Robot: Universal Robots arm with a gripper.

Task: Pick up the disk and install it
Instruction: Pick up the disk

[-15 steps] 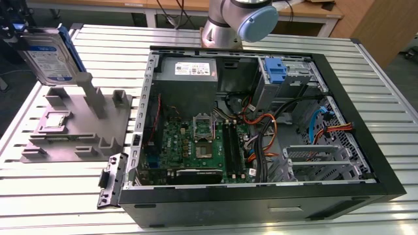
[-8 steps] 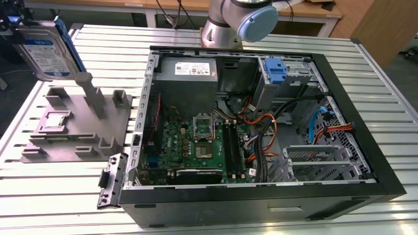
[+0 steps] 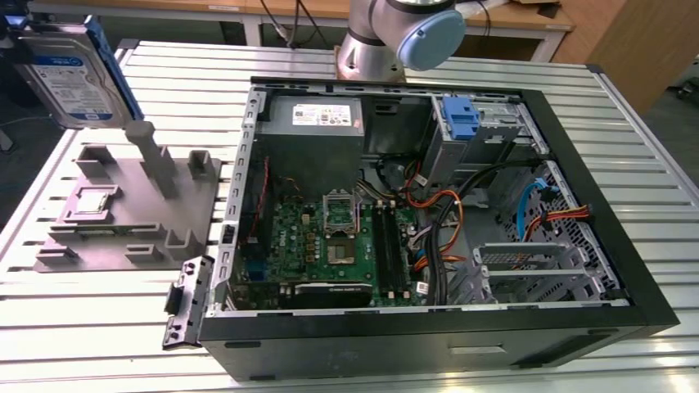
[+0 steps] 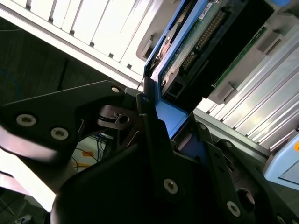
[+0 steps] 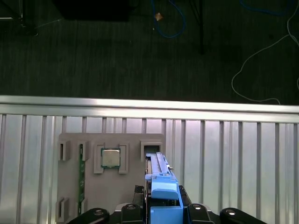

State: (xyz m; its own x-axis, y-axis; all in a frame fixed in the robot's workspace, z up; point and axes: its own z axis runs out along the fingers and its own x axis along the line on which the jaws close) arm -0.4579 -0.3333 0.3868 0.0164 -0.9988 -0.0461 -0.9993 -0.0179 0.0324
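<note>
Slatted metal table (image 3: 87,327): its long edge (image 5: 149,102) runs across the first wrist view, w/ dark floor and loose cables (image 5: 261,60) beyond it. On the exterior view's left there is open table around the grey holder tray (image 3: 120,205). The open PC case (image 3: 437,336) takes the middle and the exterior view's right, and the robot arm (image 3: 399,33) stands just behind it. Inside the case: motherboard (image 3: 327,246), power supply (image 3: 317,115) by the rear wall, a blue-fronted drive bay (image 3: 459,123), orange wires (image 3: 448,205) and a metal cage (image 3: 535,270) near the front. The tray holds a processor chip (image 5: 110,157) in its pocket and a memory stick (image 5: 81,172) on edge in a slot. The disk (image 3: 65,78) hangs upright at the exterior view's upper left, over the tray's far end; can't tell if it clears the tray's post (image 3: 147,151). The claw (image 4: 177,133) is pinching the disk's blue frame (image 5: 164,198) from both sides, fingers (image 4: 154,140) pressed against it, and the disk's circuit-board side (image 4: 196,42) shows in the second wrist view.
</note>
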